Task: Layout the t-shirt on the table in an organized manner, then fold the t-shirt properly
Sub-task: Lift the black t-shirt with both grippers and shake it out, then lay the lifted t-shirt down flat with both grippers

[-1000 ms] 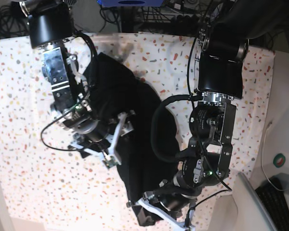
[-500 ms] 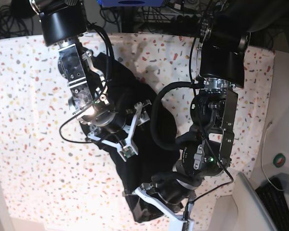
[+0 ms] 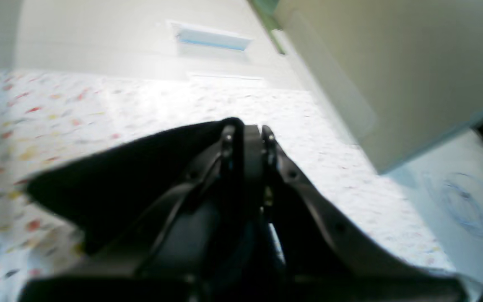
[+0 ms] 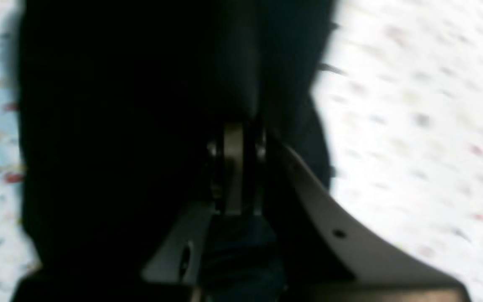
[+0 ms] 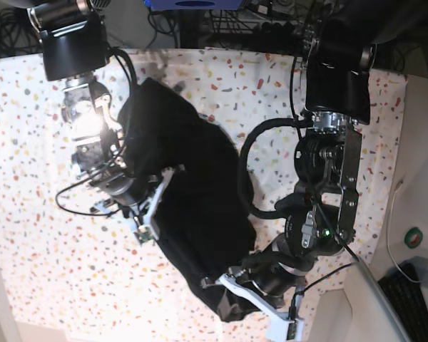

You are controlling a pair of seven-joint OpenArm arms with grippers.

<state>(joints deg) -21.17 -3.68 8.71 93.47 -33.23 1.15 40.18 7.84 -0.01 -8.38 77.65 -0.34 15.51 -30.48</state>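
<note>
T-shirt [image 5: 192,206] (bunched) between both claws

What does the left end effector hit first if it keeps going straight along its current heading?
Nothing solid close ahead: past the shirt edge it pinches, the left end effector faces bare table, then a pale wall. Depth is unclear.
</note>
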